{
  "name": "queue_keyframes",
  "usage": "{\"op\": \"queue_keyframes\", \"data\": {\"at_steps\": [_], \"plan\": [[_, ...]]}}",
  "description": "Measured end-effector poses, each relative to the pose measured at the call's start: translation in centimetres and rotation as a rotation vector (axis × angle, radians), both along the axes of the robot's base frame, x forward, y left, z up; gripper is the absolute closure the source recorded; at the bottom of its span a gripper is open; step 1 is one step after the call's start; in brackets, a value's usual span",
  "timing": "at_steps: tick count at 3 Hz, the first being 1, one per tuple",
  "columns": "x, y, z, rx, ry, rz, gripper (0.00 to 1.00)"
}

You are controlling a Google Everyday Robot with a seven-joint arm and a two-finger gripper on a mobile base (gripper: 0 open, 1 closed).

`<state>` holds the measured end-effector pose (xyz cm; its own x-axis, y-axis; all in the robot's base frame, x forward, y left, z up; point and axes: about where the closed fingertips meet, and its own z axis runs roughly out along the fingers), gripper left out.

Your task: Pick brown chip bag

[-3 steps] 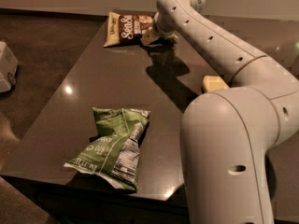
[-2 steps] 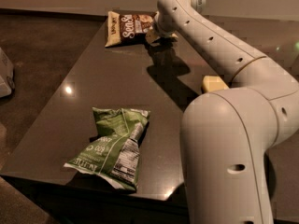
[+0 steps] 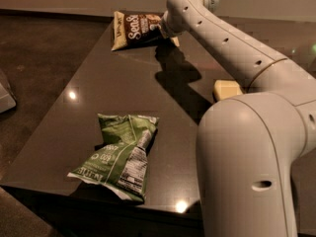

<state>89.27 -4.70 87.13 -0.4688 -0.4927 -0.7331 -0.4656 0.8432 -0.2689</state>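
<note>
Hand up at the far end of the bench, pressed right against the right end of the brown chip bag. The wrist covers most of it from this angle, so whether it is clamped on the bag or merely touching it, I cannot tell. The bag sits along the far edge, white lettering facing up, its cream left end near the far left corner. The white arm reaches across from the near right, throwing a dark shadow on the bench below the bag. Just beside the arm, on its left side, there is 1 small pale yellow block, well apart from the brown bag. Down at the near end, 1 crumpled green bag lies with its white label up, close to the front edge and far from the hand.
</note>
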Motion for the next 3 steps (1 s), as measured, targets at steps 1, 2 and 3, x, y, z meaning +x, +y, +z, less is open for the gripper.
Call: {"op": "queue_keyframes", "data": {"at_steps": [1, 2, 3], "plan": [[-0.9, 0.8, 1.9, 0.004, -0.050, 0.027, 1.00], [-2.6, 1.4, 5.1, 0.015, -0.140, 0.052, 1.00], [-3.8, 1.4, 7.0, 0.025, -0.200, 0.059, 1.00]]}}
